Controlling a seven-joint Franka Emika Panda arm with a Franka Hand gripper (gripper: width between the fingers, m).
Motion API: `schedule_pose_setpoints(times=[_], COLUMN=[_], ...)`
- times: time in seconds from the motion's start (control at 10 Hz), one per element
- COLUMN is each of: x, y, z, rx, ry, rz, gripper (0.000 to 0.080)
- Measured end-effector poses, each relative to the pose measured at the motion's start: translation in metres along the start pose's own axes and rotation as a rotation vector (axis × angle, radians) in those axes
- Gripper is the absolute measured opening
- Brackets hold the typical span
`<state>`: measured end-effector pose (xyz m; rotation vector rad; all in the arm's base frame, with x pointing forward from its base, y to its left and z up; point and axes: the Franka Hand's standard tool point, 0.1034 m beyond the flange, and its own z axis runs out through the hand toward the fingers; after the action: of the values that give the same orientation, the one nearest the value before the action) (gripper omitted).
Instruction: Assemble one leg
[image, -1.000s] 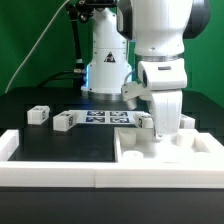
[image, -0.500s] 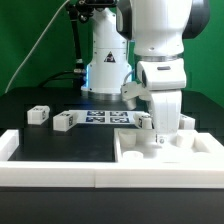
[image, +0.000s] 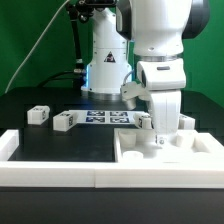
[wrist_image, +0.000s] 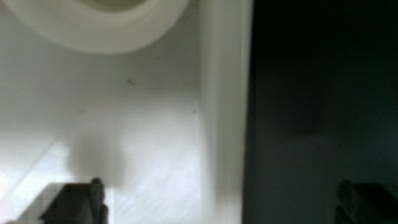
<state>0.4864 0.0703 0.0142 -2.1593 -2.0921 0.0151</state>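
Two small white legs (image: 38, 114) (image: 64, 121) with black-and-white tags lie on the black table at the exterior view's left. A third leg (image: 146, 121) stands just behind the big white tabletop (image: 190, 152), close beside my gripper. My gripper (image: 161, 137) is low over the tabletop's rear part. In the wrist view my gripper (wrist_image: 222, 203) is open. Its dark fingertips (wrist_image: 75, 201) stand wide apart and straddle the tabletop's edge (wrist_image: 222, 110), with nothing between them. A round recessed hole (wrist_image: 111, 14) shows ahead.
The marker board (image: 103, 117) lies flat between the legs and the arm's base. A low white wall (image: 50, 175) runs along the table's front and turns up at the left corner (image: 9, 145). Another white piece (image: 186, 121) stands behind the tabletop at the right.
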Motion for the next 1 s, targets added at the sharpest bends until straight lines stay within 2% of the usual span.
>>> schedule_pose_setpoints(times=[0.2, 0.5, 0.6, 0.8, 1.0], x=[0.000, 0.007, 0.008, 0.007, 0.008], y=[-0.004, -0.020, -0.024, -0.025, -0.026], z=[-0.005, -0.036, -0.042, -0.042, -0.042], rx=[-0.006, -0.041, -0.048, -0.047, -0.047], ry=[-0.004, -0.026, -0.029, -0.030, -0.023], rz=[0.021, 0.075, 0.111, 0.158, 0.334], gripper=[0.0649, 0.0649, 0.0649, 0.0649, 0.0649])
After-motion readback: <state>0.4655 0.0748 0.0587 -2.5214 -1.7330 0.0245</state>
